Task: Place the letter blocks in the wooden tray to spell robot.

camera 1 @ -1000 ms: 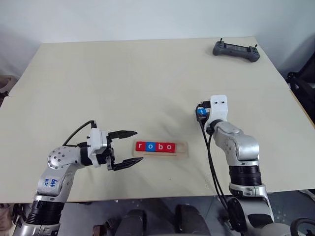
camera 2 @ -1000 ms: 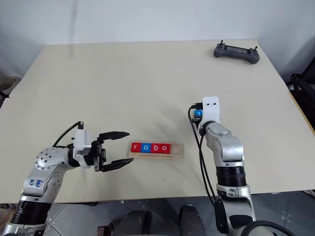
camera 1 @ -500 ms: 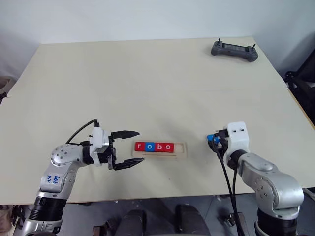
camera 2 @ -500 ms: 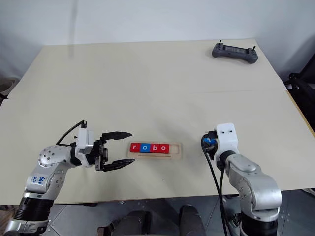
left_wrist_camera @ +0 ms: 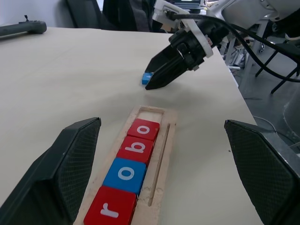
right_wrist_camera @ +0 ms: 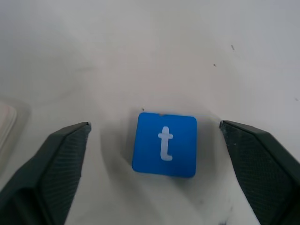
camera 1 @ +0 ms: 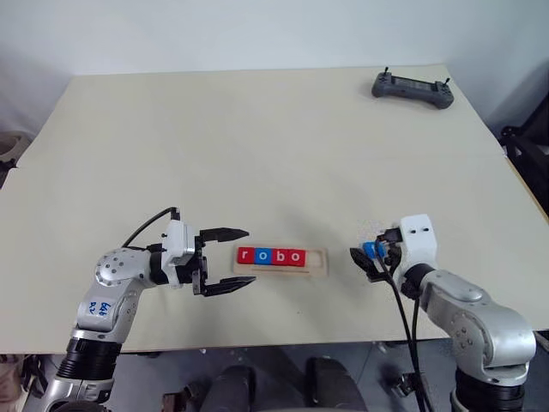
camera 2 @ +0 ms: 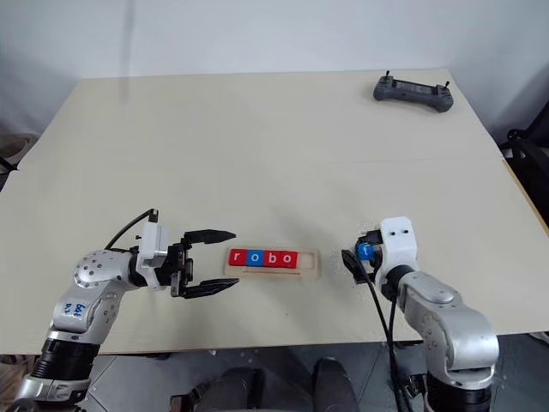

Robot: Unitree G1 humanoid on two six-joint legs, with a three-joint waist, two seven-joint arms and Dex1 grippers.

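The wooden tray (camera 1: 281,260) is lying near the front edge of the table (camera 1: 257,146), between the two grippers. Four letter blocks (camera 1: 270,256) are sitting in it side by side, reading r, o, b, o: red, blue, red, red. The slot at the tray's right end is standing empty.

The blue t block (right_wrist_camera: 164,144) is lying flat on the table to the right of the tray, apart from it, letter side up. The right gripper (camera 1: 365,260) is pointing down at this block with its jaws spread wide; one finger is standing on each side of the block and neither is touching it.

The left gripper (camera 1: 230,259) is hovering level just beside the tray's left end, jaws released and grasping nothing.

A dark grey controller (camera 1: 412,87) is resting at the far right corner of the table, well apart from the tray. Nothing is lying between the t block and the empty slot.

Compared with one second ago, the right arm has drawn back toward the front edge, and the t block, then pinched between its fingers, is now released on the table. The left gripper is keeping its place.
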